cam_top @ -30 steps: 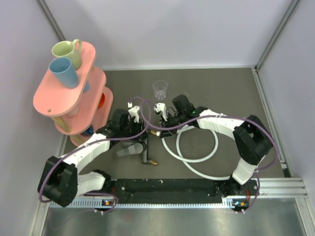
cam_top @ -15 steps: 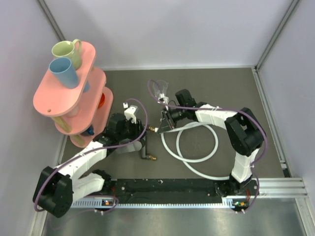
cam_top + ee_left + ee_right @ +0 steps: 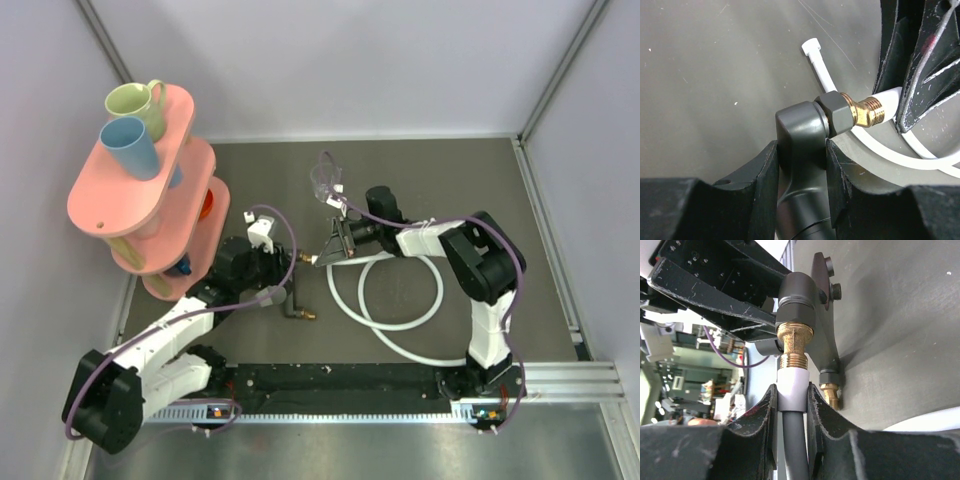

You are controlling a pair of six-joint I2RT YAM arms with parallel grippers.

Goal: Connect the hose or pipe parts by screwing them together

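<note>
While left fingers (image 3: pixel 761 172) clamp the black fitting (image 3: pixel 801 131), right fingers (image 3: pixel 766 412) pinch the white hose (image 3: pixel 792 385) end.

Grey tbl (image 3: pixel 480 175), pale walls (image 3: pixel 350 60), pink rack (image 3: pixel 112 205) at L.

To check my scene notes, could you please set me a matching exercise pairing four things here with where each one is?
Things:
1. fitting
2. hose end
3. cup
4. green mug

Places:
A. on the rack, top shelf
B. clamped in the right gripper
C. standing on the table
D. clamped in the left gripper

Pairs: 1-D, 2-B, 3-C, 4-A
</note>
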